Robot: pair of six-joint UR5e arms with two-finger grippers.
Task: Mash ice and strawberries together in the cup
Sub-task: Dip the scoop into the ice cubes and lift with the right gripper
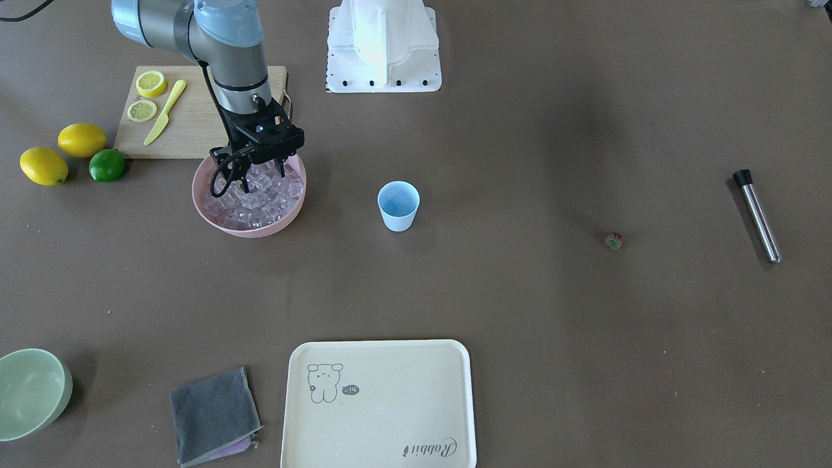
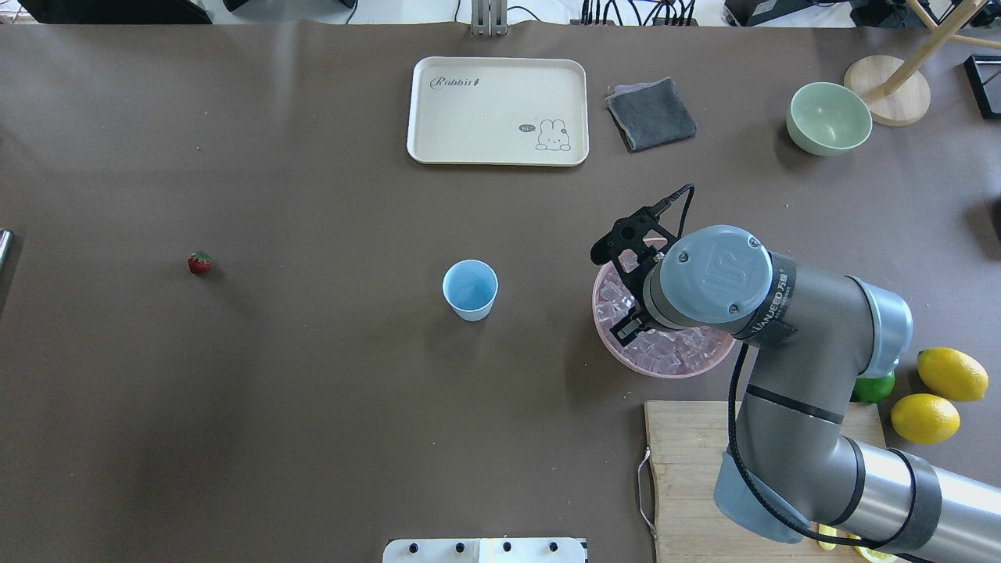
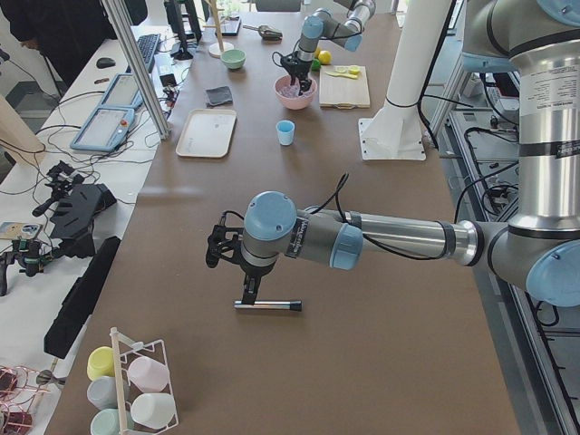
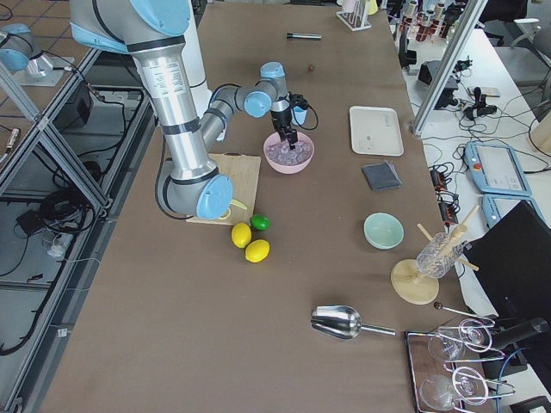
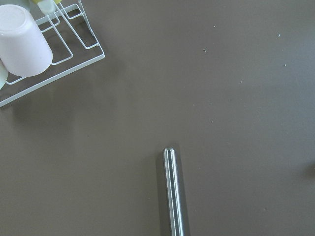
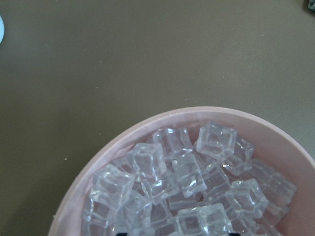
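The cup stood mid-surface on the brown table. The right gripper hung spread over the ice. Whether the left gripper was spread could not be told.

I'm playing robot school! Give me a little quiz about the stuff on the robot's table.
1. True or false: the small pale-blue plastic cup has something in it.
2. Where does the tiny red strawberry with the green cap lie? A) in the cup B) on the bare brown table C) on the cream tray
3. Fill the gap: the right gripper hangs over the wide pink bowl, which is full of clear ____ cubes.

Key: 1 false, the cup is empty. 2 B. 3 ice.
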